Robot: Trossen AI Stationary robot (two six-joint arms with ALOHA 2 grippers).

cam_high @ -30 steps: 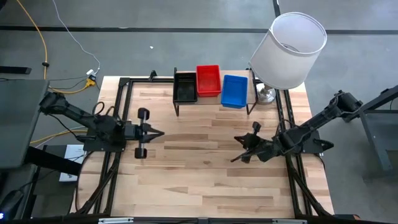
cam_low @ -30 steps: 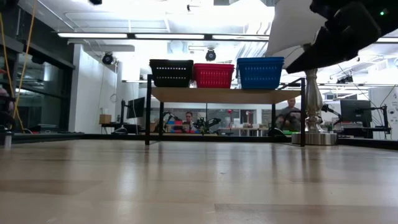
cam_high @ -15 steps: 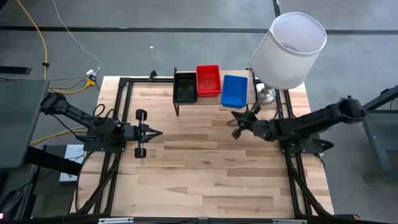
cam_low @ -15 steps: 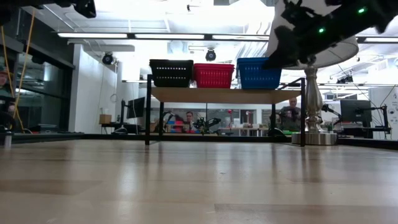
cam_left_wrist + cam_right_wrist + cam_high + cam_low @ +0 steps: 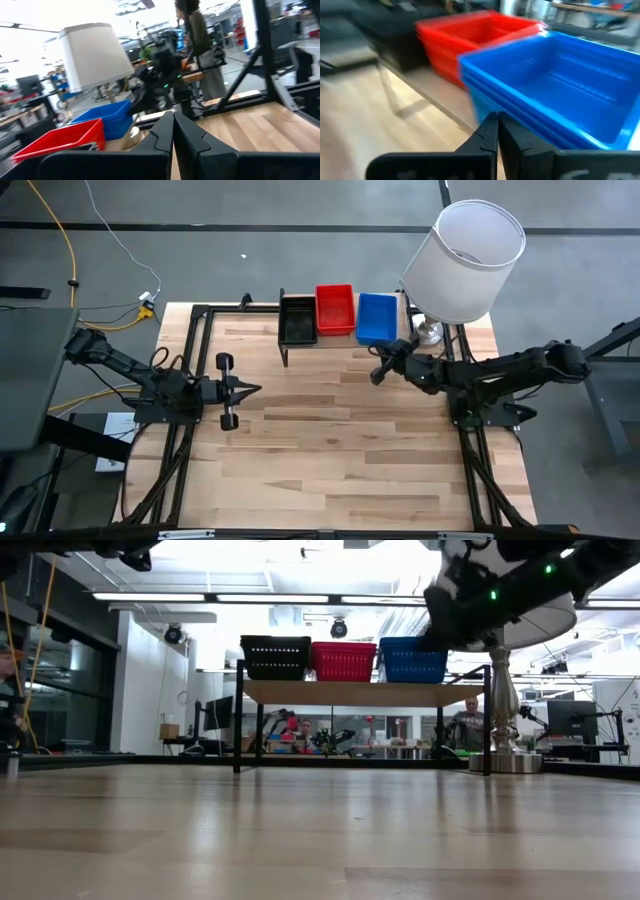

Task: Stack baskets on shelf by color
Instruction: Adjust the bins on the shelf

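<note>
Hovering just beside shelf (image 5: 340, 340) front: right gripper (image 5: 378, 370), fingers closed, empty. Black (image 5: 297, 320), red (image 5: 334, 310), blue baskets (image 5: 376, 318) sat on shelf. Left gripper (image 5: 256, 390) closed, well apart from shelf.

Lamp (image 5: 463, 260) crowds the shelf's (image 5: 404, 331) right end; tabletop (image 5: 330, 450) open.

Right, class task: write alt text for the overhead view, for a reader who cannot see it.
Seen from above, three baskets sit in a row on a shelf at the table's far edge: black, red and blue. The right gripper, shut, is right by the blue one's near edge. The left gripper, shut, hovers over the table's left, and a white lamp stands at the far right corner.
</note>
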